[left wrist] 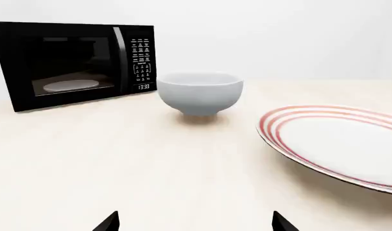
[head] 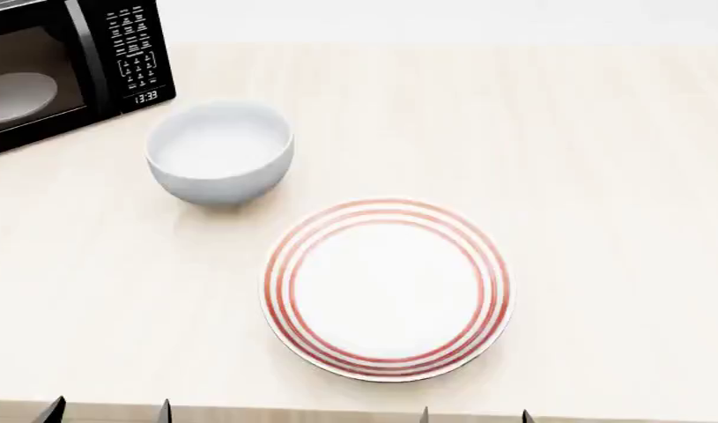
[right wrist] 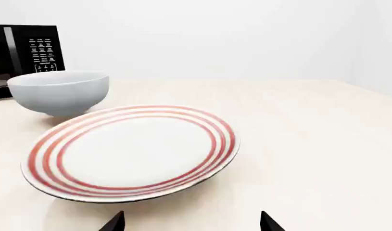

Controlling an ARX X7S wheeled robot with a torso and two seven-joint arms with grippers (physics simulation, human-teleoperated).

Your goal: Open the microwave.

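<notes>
The black microwave (head: 53, 62) stands at the table's far left corner, its door shut. Its tinted window shows the white turntable (left wrist: 70, 85). The vertical handle (left wrist: 120, 57) sits between window and keypad (left wrist: 140, 60); the clock reads 13:33. It also shows in the right wrist view (right wrist: 26, 53), partly behind the bowl. My left gripper (left wrist: 196, 222) is open and empty, low at the table's near edge, far from the microwave. My right gripper (right wrist: 190, 222) is open and empty, just in front of the plate. Both show in the head view as tips: left (head: 109, 412), right (head: 477, 415).
A grey-white bowl (head: 220, 152) stands right of the microwave, between it and the plate. A white plate with red rings (head: 386, 288) lies at the table's middle front. The light wooden table (head: 618, 176) extends to the right. A white wall is behind.
</notes>
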